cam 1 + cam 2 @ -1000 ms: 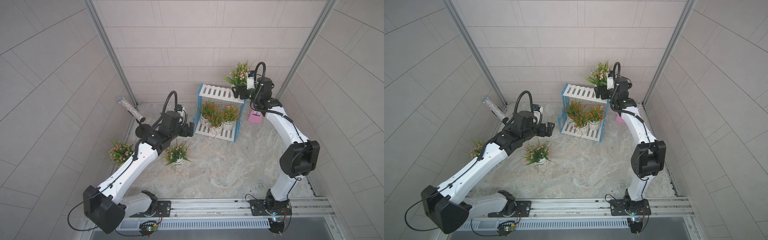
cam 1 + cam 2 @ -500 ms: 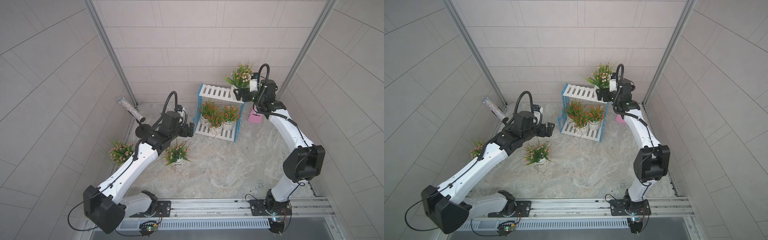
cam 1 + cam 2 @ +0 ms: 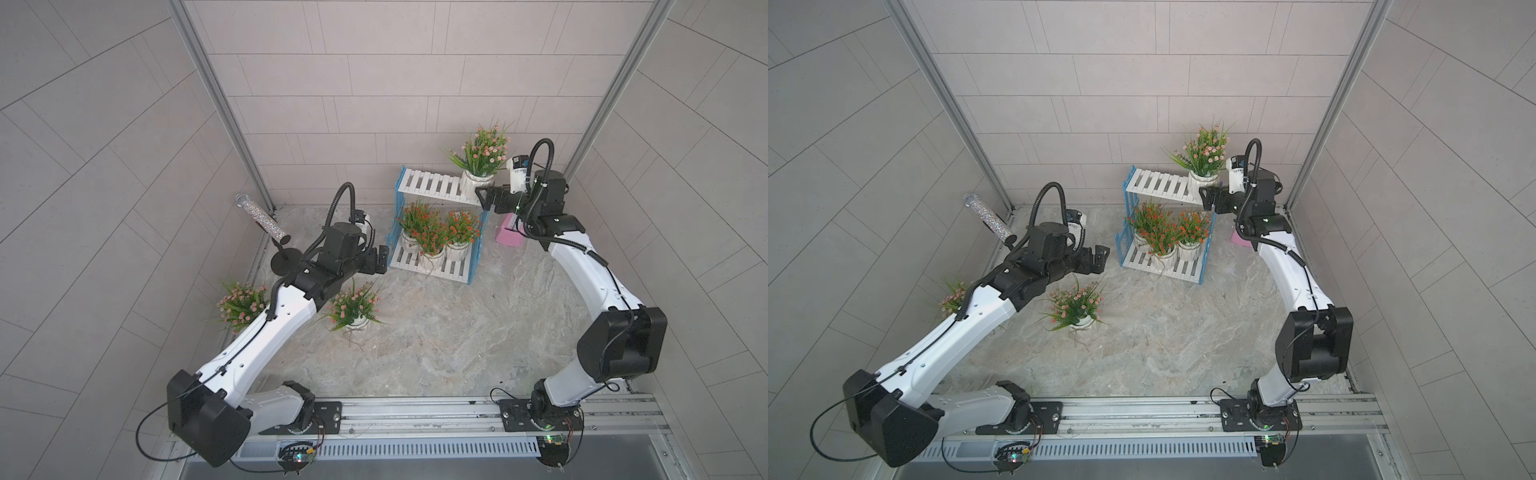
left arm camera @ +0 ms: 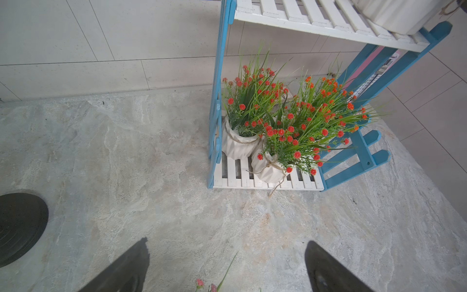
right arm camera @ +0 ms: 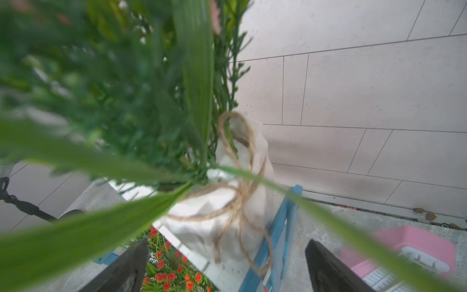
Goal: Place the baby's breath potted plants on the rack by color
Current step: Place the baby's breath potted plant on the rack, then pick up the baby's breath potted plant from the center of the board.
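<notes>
Two claws are gaping wide, both gripping nothing. With the pink baby's breath plant (image 3: 478, 182) sitting just ahead of the right claw (image 3: 482, 198) on the rack's (image 3: 428, 185) upper shelf, we are aiming to back straight off, minding twine and leaves. Another pink plant (image 3: 353, 305) is waiting on the surface (image 3: 457, 332) just beneath the left claw (image 3: 382, 259).

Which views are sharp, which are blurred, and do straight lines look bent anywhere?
Right wrist view: leaves of the pink-flowered plant are heavily blurred; its pot is soft. Left wrist view: sharp on the orange-flowered plants and the rack. Both top views: even light, tile lines on the walls look straight even near the edges.
</notes>
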Controlling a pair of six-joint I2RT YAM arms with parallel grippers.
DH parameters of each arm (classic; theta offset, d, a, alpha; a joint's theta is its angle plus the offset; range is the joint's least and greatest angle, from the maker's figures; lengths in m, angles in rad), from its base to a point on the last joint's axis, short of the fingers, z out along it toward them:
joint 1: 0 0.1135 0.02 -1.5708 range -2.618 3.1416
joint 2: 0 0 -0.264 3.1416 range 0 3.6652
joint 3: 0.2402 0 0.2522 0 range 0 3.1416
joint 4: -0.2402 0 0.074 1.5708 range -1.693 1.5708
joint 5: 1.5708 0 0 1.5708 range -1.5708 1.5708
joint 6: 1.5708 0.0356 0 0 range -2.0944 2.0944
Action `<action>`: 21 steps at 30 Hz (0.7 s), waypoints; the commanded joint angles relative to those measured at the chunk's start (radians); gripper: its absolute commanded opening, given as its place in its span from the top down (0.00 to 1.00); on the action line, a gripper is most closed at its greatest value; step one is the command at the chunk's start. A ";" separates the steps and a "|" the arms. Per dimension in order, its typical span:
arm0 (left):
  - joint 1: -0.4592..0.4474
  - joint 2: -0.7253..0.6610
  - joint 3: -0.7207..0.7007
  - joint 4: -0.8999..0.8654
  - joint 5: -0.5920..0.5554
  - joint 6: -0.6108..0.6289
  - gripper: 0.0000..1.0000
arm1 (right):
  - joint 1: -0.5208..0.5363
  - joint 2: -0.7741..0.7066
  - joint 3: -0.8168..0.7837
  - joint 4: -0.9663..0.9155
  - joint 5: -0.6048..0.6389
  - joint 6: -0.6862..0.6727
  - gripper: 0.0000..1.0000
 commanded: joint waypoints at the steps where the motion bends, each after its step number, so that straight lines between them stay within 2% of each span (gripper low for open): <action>1: -0.003 0.021 0.008 -0.003 -0.018 0.009 0.00 | -0.004 -0.132 -0.100 0.080 -0.032 0.027 0.01; 6: 0.007 0.046 0.022 -0.014 -0.034 -0.002 0.00 | 0.002 -0.345 -0.312 0.105 -0.076 0.102 0.01; 8: 0.017 0.057 0.036 -0.022 -0.036 -0.006 0.00 | 0.038 -0.426 -0.425 0.131 -0.114 0.142 0.01; 10: 0.030 0.067 0.053 -0.034 -0.032 -0.017 0.00 | 0.134 -0.499 -0.514 0.109 -0.087 0.121 0.01; 14: 0.076 0.084 0.092 -0.071 -0.013 -0.039 0.00 | 0.400 -0.563 -0.637 0.086 0.019 0.052 0.01; 17: 0.122 0.074 0.100 -0.097 -0.002 -0.056 0.00 | 0.574 -0.534 -0.719 0.126 0.074 0.026 0.01; 21: 0.207 0.035 0.071 -0.110 0.038 -0.080 0.00 | 0.738 -0.418 -0.811 0.321 0.106 -0.012 0.01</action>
